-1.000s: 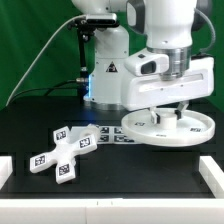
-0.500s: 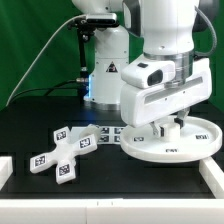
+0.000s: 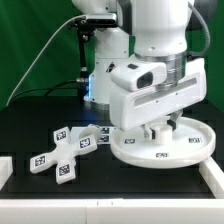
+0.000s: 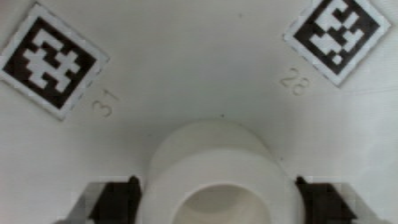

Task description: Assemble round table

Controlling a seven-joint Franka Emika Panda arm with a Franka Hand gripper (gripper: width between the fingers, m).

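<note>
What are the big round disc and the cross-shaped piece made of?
Round disc: looks like matte white plastic, with a smooth moulded rim and paper-like printed tags. Cross-shaped piece: apparently the same white plastic, with tags on its arms.

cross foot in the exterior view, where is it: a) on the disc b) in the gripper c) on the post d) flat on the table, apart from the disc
d: the cross foot lies on the black table at the exterior view's left, clear of the disc.
</note>
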